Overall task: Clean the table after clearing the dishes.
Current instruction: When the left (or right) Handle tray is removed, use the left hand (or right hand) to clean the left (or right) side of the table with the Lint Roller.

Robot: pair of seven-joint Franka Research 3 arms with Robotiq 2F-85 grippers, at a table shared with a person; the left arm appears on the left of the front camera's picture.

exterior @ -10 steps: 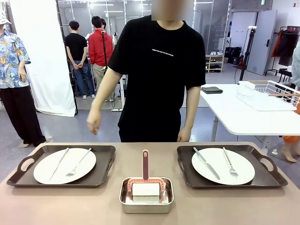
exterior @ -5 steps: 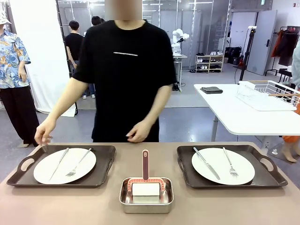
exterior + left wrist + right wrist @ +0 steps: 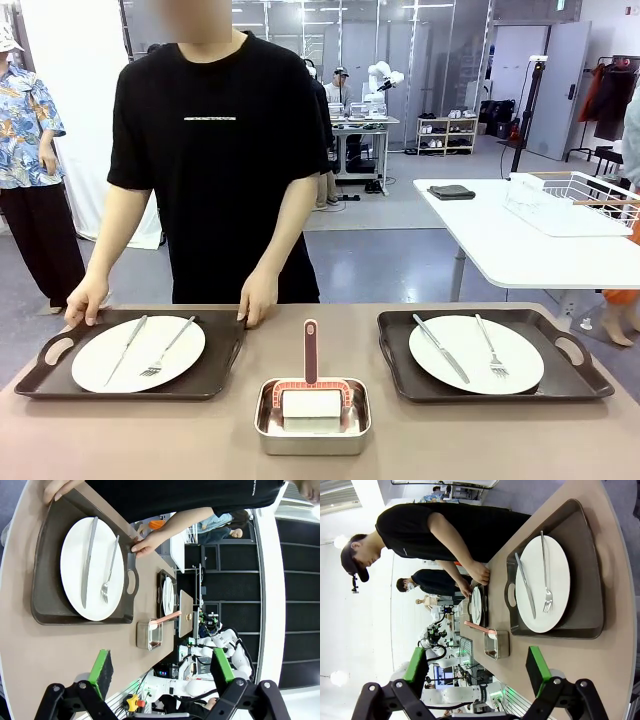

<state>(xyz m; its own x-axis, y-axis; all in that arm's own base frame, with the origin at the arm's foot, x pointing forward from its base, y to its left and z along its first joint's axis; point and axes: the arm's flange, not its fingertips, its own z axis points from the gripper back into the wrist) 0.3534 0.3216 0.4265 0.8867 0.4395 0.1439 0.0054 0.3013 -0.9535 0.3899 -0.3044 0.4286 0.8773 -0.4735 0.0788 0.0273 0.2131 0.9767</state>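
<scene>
On the beige-brown table (image 3: 200,435) lie two sets of dishes. The left dark tray (image 3: 222,372) carries a white plate (image 3: 105,365) with knife and fork. The right tray (image 3: 395,375) holds the same on its plate (image 3: 450,375). A person at the far side has one hand (image 3: 85,300) on the left tray's far left corner and the other hand (image 3: 256,300) on its far right corner. My left gripper (image 3: 162,667) hovers open above the table, short of the left tray (image 3: 45,595). My right gripper (image 3: 476,672) is open too, short of the right tray (image 3: 590,555).
A small steel pan (image 3: 270,425) holding a white roller with a red handle (image 3: 310,350) sits at the table's front middle, between the trays. A white side table with a wire rack (image 3: 570,195) stands at the back right. Bystanders stand farther off.
The person has stepped towards the picture's left and lowered both hands onto the left tray's far edge. Trays, plates and pan have not moved.
</scene>
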